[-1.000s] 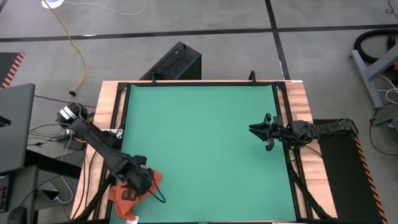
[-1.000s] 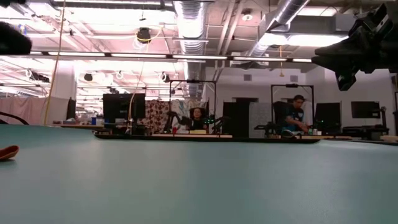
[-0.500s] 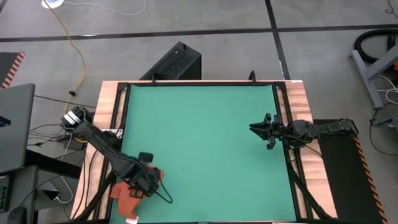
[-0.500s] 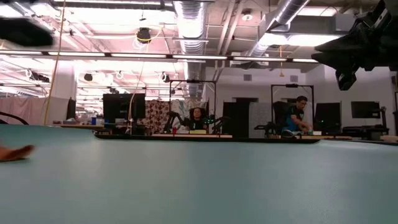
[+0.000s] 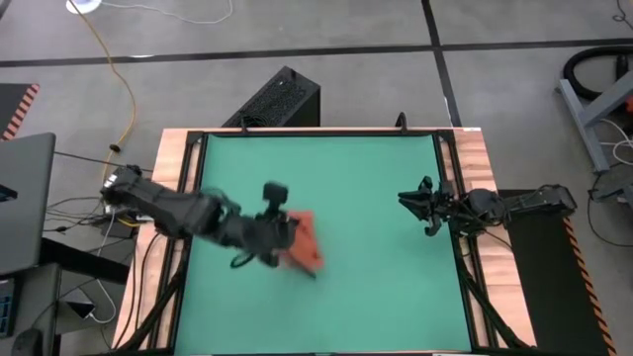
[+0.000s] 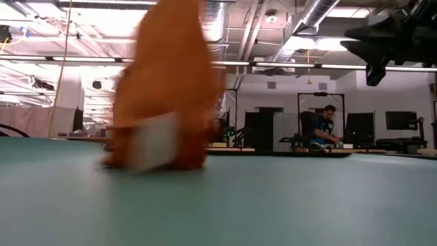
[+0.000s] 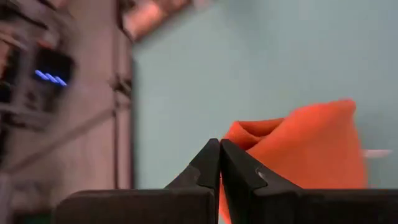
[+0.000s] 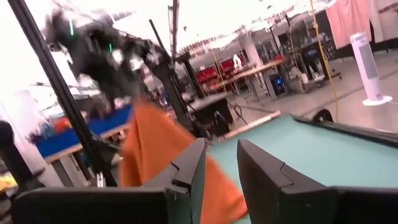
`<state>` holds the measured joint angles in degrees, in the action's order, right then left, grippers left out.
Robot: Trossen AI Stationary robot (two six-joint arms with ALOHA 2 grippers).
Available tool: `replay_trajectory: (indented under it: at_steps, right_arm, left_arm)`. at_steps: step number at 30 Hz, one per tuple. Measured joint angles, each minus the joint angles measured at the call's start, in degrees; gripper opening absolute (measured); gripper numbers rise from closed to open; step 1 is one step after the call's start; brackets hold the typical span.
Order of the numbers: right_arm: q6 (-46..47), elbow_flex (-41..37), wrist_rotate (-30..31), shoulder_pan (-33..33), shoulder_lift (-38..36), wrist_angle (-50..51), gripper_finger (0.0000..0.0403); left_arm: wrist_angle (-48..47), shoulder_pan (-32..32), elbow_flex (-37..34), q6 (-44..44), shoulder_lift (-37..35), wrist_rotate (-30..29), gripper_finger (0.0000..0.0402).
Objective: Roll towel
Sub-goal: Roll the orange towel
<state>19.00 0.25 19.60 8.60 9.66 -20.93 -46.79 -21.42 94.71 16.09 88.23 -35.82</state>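
The orange-red towel [image 5: 304,243] hangs over the left-middle of the green mat [image 5: 336,168], with my left gripper [image 5: 282,235] shut on it. In the low view the towel [image 6: 167,82] is a tall blurred shape whose white tag [image 6: 151,147] is at its lower end. The left wrist view shows the towel [image 7: 311,149] just beyond the shut fingertips. My right gripper [image 5: 417,206] waits at the mat's right edge, raised and open, with nothing between its fingers [image 8: 221,155]. The hanging towel [image 8: 155,155] also shows in its wrist view. My left gripper pinches a bunched fold at the towel's upper end [image 7: 239,134] between its two fingers. The fingers come from the table's left side, slanting downward. The towel hangs below them. I cannot tell whether its lower end with the tag [image 6: 153,164] touches the mat.
Wooden table borders [image 5: 170,163] and black rails frame the mat. A black box [image 5: 279,99] stands beyond the far edge and a laptop [image 5: 25,198] lies off to the left. People sit at desks [image 6: 328,126] in the room behind.
My left gripper has risen from the table's near-left corner and swung toward the mat's middle, turning as it went. The towel, which lay bunched at that corner, has been lifted and carried along, and now hangs over the mat.
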Motion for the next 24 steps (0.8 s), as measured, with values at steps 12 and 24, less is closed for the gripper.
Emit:
replay_trajectory:
  at_steps: [12, 24]
  right_arm:
    - [-8.9, 4.2, -1.4, 5.9, 27.6, -12.1, 0.0116]
    - [-23.3, 20.0, 8.7, 11.4, 60.8, -14.4, 0.0116]
  left_arm:
    - [4.8, 11.8, 8.3, -7.1, 0.0, 2.2, 0.0]
    - [-2.4, 17.9, -8.1, -20.7, 0.0, 11.5, 0.0]
